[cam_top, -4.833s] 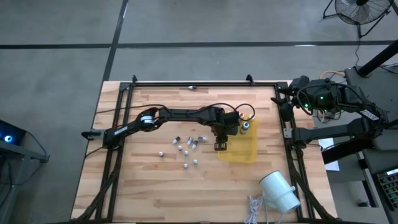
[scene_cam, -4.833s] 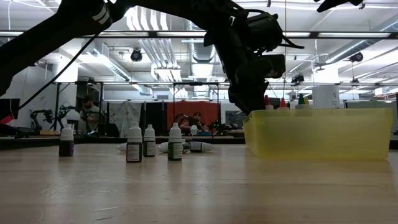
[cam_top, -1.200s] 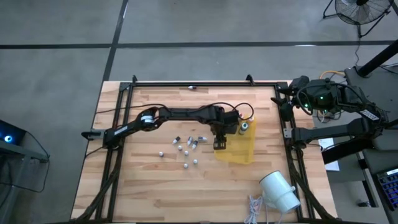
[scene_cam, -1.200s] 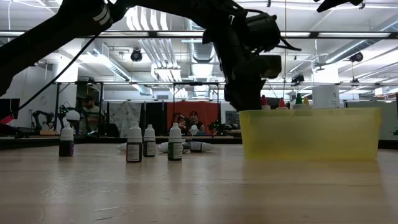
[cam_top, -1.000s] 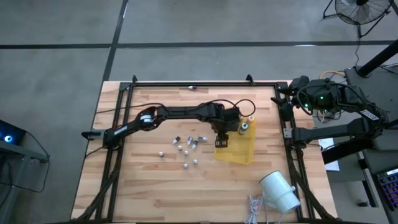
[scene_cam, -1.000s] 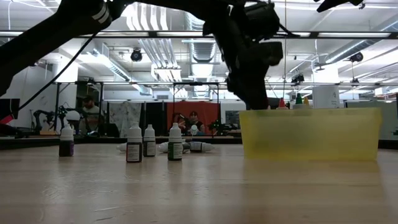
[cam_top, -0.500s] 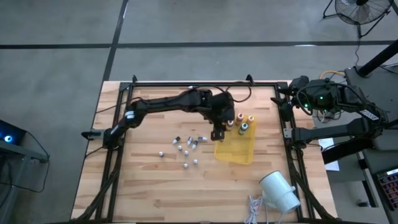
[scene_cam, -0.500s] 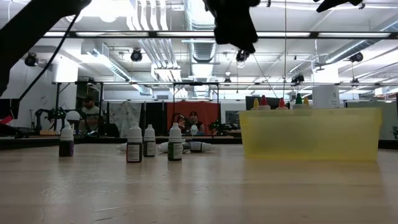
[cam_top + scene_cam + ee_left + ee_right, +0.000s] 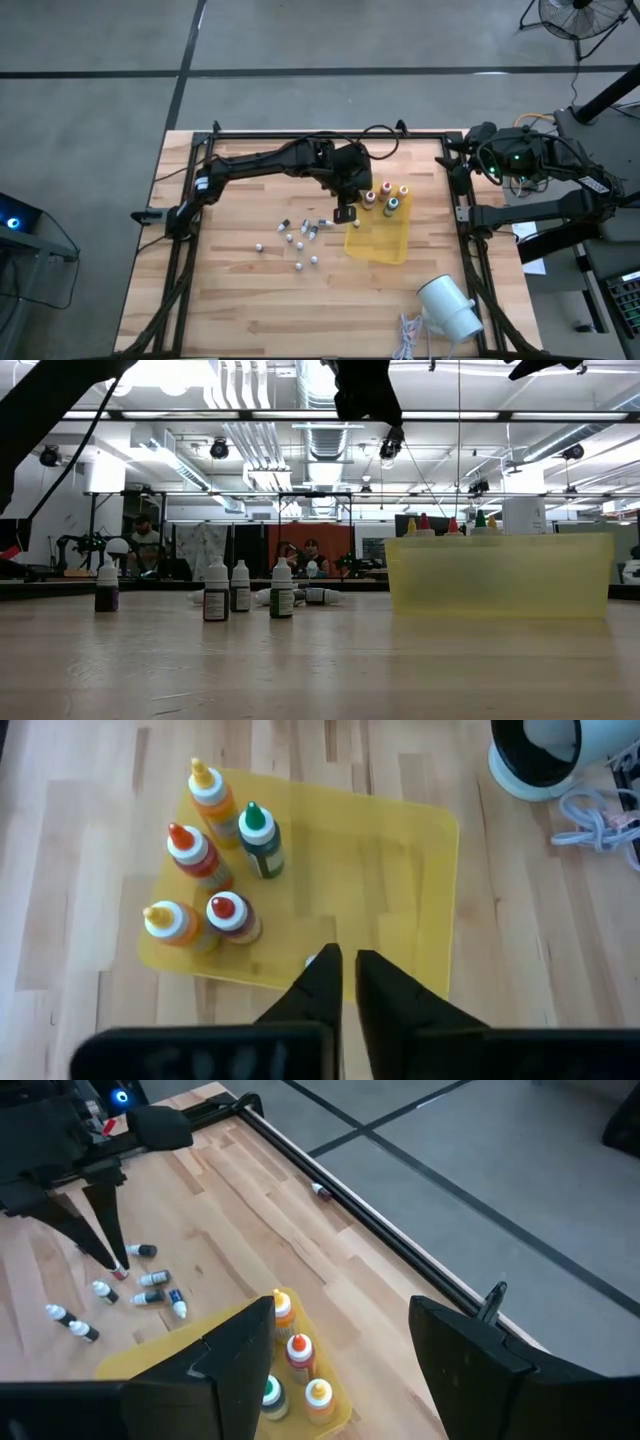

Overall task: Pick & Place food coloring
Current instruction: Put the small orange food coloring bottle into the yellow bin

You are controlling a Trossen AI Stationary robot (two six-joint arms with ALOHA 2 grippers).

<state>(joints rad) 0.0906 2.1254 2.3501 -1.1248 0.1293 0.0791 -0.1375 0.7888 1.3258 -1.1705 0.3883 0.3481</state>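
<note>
A yellow bin (image 9: 380, 238) stands right of the table's middle. Several food coloring bottles with orange, red and green tops (image 9: 215, 850) stand upright in its far end, and their tops show over the wall in the low view (image 9: 450, 523). A tiny whitish vial (image 9: 310, 962) lies on the bin's floor. Several small vials (image 9: 300, 240) stand or lie on the wood left of the bin (image 9: 240, 588). My left gripper (image 9: 345, 970) hangs shut and empty high above the bin's left edge (image 9: 345, 213). My right gripper (image 9: 340, 1360) waits open at the table's right side.
A big white cylinder (image 9: 448, 308) lies near the front right corner beside a coil of pale cable (image 9: 410, 335). Black frame rails (image 9: 310, 133) run round the table, with one small item (image 9: 318, 1190) by the far rail. People sit in the room behind (image 9: 305, 555).
My left gripper has risen steeply out of the yellow bin and drawn back a little toward the table's far edge and left. It now hangs well above the bin's wall. The bottles that the arm hid now show in the bin's far end.
</note>
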